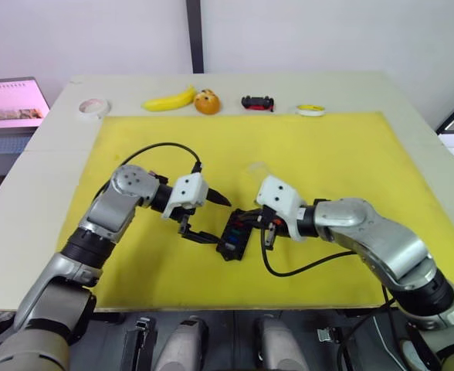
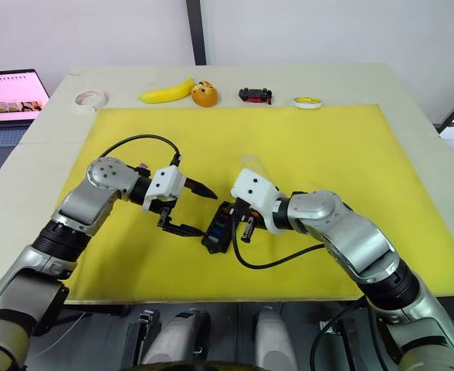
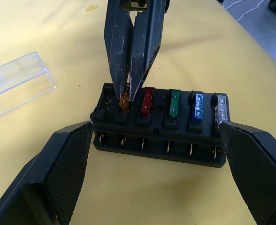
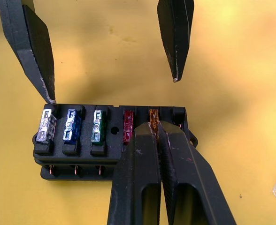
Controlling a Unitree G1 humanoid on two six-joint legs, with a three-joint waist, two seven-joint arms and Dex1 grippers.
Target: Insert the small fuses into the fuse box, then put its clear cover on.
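Both arms reach inward, meeting mid-table. The left gripper [image 1: 208,219] stands spread wide, fingers apart; the right gripper [image 3: 128,96] is pinched nearly closed, tips pointing down.

fuse box [image 3: 159,136]: five fuses [image 3: 173,104] seated | clear cover [image 3: 16,79]: flat beside, apparently off

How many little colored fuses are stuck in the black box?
5, side by side in one row of the fuse box: orange fuse under the right gripper, then red, green, blue and grey. Others may be hidden.
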